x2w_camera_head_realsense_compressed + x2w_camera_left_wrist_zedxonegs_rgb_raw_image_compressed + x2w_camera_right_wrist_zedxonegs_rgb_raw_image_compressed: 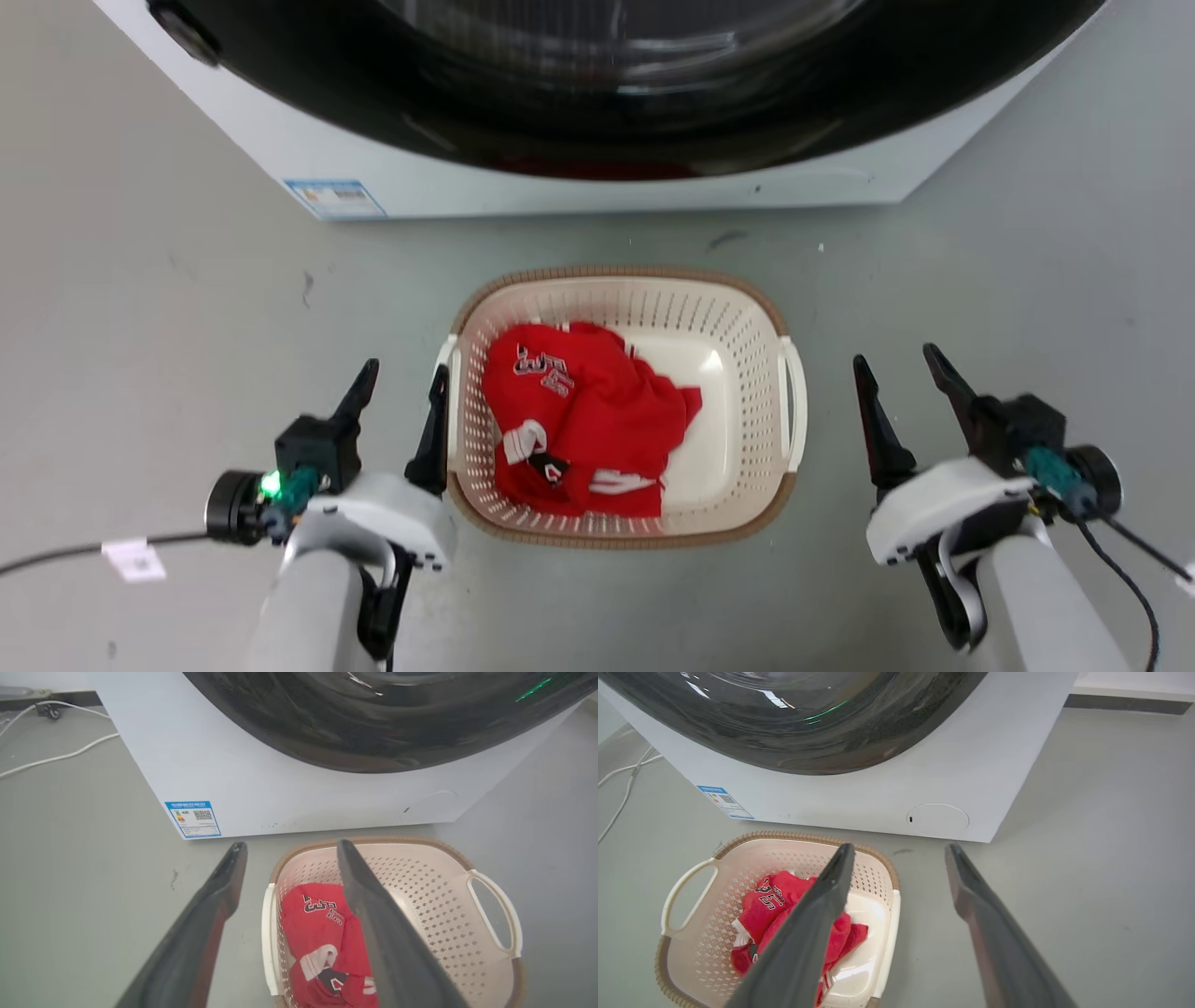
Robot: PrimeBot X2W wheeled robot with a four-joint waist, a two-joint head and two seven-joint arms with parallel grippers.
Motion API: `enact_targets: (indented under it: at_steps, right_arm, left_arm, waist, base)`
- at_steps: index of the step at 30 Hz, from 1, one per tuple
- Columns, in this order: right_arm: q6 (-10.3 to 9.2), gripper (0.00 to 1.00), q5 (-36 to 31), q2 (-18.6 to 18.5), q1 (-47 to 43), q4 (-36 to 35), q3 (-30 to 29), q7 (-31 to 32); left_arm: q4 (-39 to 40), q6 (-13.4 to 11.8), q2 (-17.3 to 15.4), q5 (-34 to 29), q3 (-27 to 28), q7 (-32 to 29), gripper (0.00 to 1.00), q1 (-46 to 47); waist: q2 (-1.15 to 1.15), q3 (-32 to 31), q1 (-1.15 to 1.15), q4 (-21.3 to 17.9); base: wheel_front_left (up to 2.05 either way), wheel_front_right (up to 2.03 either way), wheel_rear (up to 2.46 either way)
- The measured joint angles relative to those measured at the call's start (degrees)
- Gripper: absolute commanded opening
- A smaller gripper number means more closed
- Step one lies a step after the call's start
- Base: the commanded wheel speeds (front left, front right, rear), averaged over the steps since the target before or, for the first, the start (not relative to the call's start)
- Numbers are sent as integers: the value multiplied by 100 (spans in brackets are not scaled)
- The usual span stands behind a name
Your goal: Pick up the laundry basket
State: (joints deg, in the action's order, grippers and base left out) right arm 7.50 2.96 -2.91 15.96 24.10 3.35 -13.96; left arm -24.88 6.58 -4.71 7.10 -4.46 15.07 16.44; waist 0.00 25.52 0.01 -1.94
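Both grippers up front, jaws spread wide and holding nothing. The left gripper (404, 371) is right beside the left side of the basket (672, 313), and the right gripper (894, 355) stands clear off its right side. The basket sits upright on the floor (140, 299), mouth up.

I'd call it light: thin perforated plastic, stiff enough to keep its shape but likely to flex if I pinch a wall. The rim looks too broad and ribbed for these fingers. My pick is the two white loops, left handle (267, 933) and right handle (795, 401), one per arm, lifted level.

A red jersey (579, 420) is bunched in the basket's left half, so I expect a slight tip that way. It's soft cargo, nothing breakable.

From the left wrist, the left handle lies between my fingers. They are well above its height and not touching it, and in the head view one finger covers part of that loop.

Beyond the basket, the washer (597, 191) is cut off partway up its dark door. Whatever lies under the jersey is hidden.
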Motion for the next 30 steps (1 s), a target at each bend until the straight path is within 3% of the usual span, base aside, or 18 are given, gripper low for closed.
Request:
enact_targets:
  at_steps: [8,14,20,30]
  right_arm:
    - [0,100,566,0,1490,1767,408,502]
    - [0,100,889,1,2373,2652,801,740]
    - [1,100,1017,2,3137,3495,1094,1187]
    - [1,100,1290,3,3754,4232,1527,1764]
  left_arm:
    - [-2134,82,-376,87,-455,0,100,1716]
    - [-3216,83,-571,339,-1216,-287,100,2614]
    - [-3799,83,-831,602,-1764,-427,100,3183]
    - [-4014,83,-844,1451,-2773,-902,100,3638]
  waist:
    - [0,1056,0,-26]
    - [0,1559,0,-57]
    - [0,1960,0,-106]
    - [0,2330,0,-40]
  base:
    - [0,0,0]
    - [0,0,0]
    - [0,0,0]
    - [0,0,0]
